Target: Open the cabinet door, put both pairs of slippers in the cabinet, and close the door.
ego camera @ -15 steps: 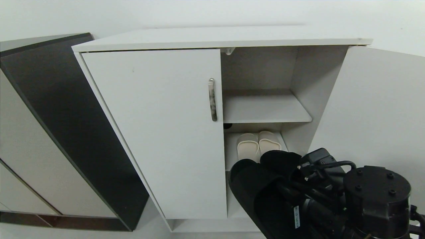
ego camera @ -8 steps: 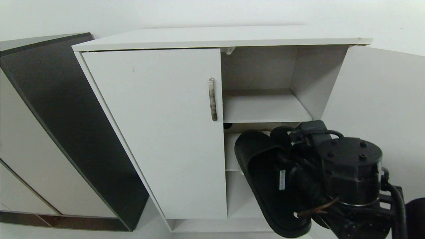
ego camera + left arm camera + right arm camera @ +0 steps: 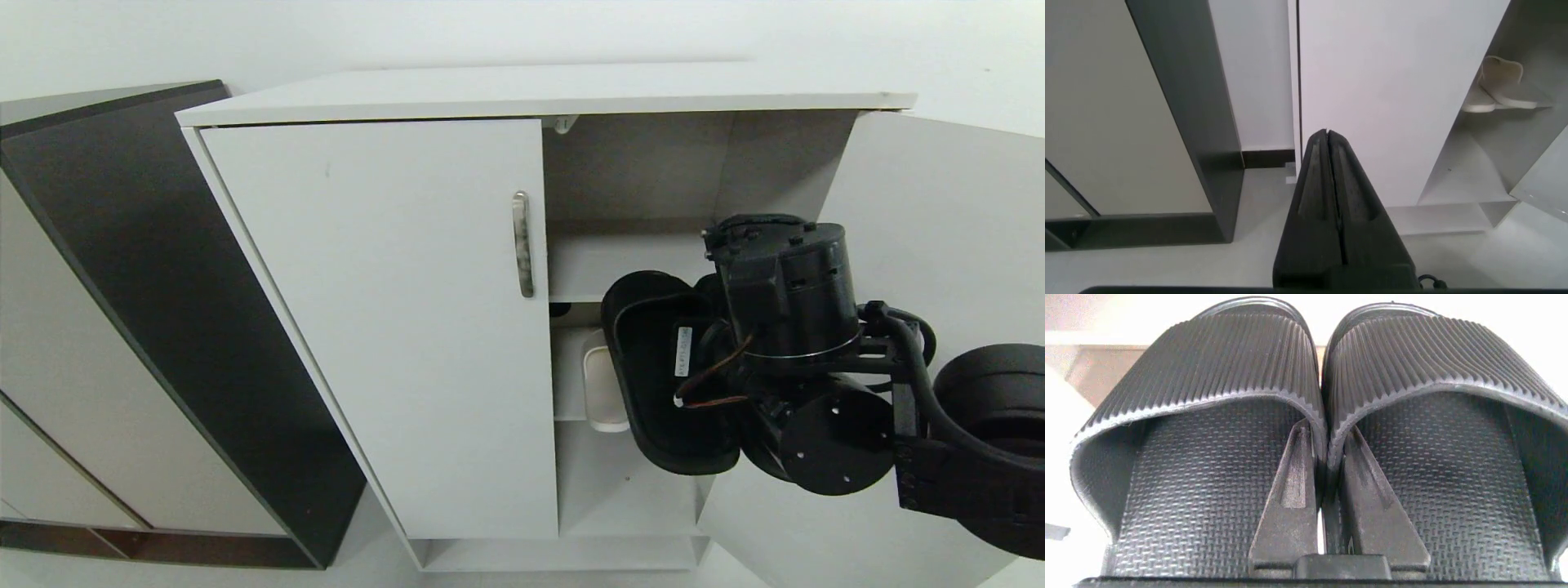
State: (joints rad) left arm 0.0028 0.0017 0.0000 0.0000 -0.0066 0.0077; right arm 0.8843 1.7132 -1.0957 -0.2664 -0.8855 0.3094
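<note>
where ribbed black slippers (image 3: 1233, 384) touch, tapered right fingers (image 3: 1290, 498) pinch

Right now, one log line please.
right claw: shut on black slippers | black slippers: before open cabinet | white slippers: inside on shelf | left claw: shut

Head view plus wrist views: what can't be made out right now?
White slippers: head view, mostly hidden behind the black slippers; one heel end shows.
Second black slipper: head view, largely behind the right arm.
Cabinet, left half: head view, behind the shut left door.
Right door: head view, cut off by the right edge.
Space ahead: right wrist view, blocked by the black slippers in the right gripper.
</note>
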